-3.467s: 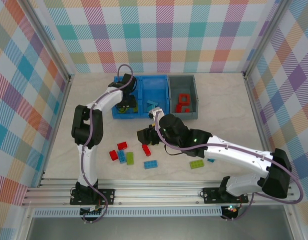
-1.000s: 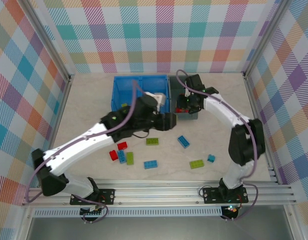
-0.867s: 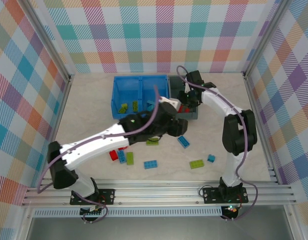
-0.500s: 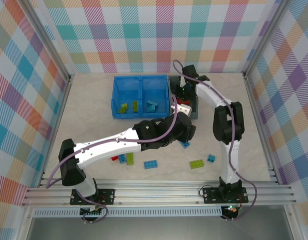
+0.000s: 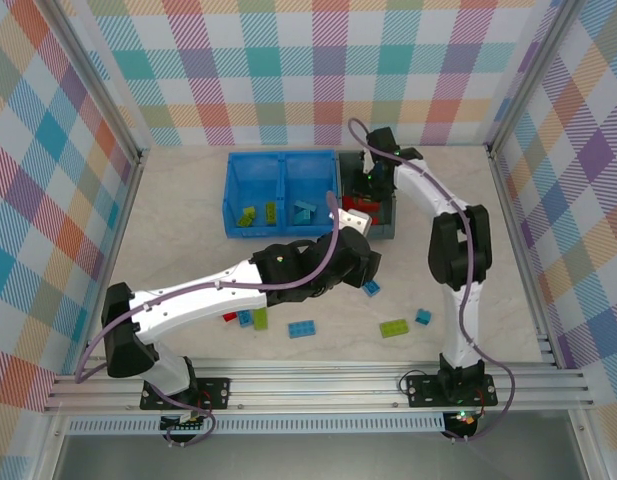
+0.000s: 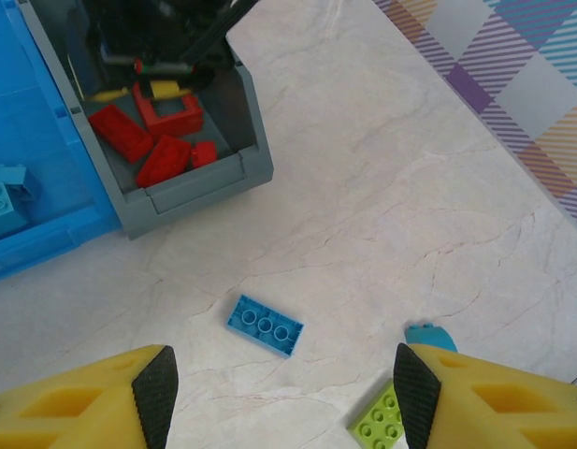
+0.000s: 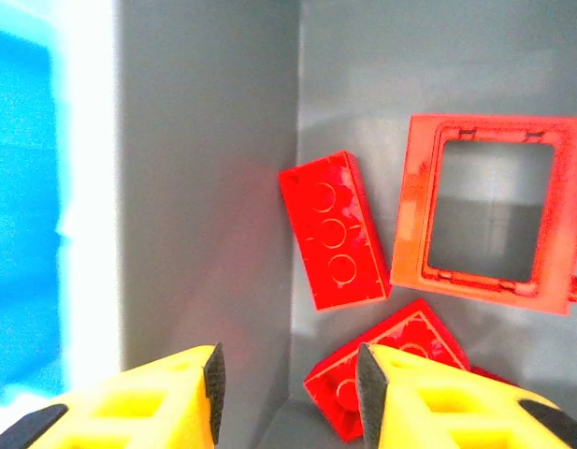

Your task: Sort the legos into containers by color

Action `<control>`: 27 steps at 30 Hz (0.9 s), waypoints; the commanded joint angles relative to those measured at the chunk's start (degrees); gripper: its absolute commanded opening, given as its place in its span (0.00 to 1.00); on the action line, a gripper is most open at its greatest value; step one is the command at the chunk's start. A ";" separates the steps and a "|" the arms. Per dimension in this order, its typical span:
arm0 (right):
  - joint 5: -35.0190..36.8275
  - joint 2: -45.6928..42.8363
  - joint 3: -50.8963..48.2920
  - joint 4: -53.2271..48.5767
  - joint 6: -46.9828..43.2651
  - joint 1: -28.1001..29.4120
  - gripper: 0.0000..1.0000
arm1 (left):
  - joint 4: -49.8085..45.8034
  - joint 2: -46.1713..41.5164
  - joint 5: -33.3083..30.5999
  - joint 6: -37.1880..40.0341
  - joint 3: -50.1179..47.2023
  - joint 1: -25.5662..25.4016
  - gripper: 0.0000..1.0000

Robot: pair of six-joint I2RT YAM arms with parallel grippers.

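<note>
My left gripper [image 6: 279, 398] hangs open above the table, with nothing between its fingers. A light blue brick [image 6: 265, 325] lies just beyond it. A lime brick [image 6: 383, 426] and a small blue piece [image 6: 428, 334] sit by its right finger. In the top view the left gripper [image 5: 366, 262] is just in front of the dark grey bin [image 5: 388, 228], near that blue brick [image 5: 371, 288]. My right gripper [image 7: 288, 393] is open inside the grey bin [image 7: 204, 140], over two red bricks [image 7: 330, 229] and the red square frame [image 7: 489, 210]. The blue bin [image 5: 283, 170] holds lime and blue bricks.
A lime brick [image 5: 393, 327], a small blue piece [image 5: 423, 316] and a blue brick [image 5: 301, 328] lie on the near table. Blue and lime bricks [image 5: 252, 318] peek from under the left arm. Plaid walls enclose the table on three sides.
The left arm has swung right across the table from the blue bin's front to the grey bin's front, then eased back a little. The right gripper has moved from above the table down into the grey bin.
</note>
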 commanded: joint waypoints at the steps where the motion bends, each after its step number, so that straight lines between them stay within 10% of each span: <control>1: 1.80 -10.34 1.81 -1.70 -0.81 0.27 0.42 | -2.16 -2.26 -1.44 -0.67 -0.88 0.08 0.65; 9: 9.04 -36.26 -12.76 -6.72 2.33 2.78 0.47 | -2.78 1.55 13.34 1.19 -1.26 -0.22 0.69; 17: 8.22 -68.64 -29.17 -16.53 11.28 2.98 0.65 | -5.52 19.32 22.51 26.26 4.78 -4.35 0.72; 27: 11.36 -80.00 -24.38 -26.41 14.64 2.89 0.78 | -8.98 37.07 23.25 35.63 17.72 -4.25 0.81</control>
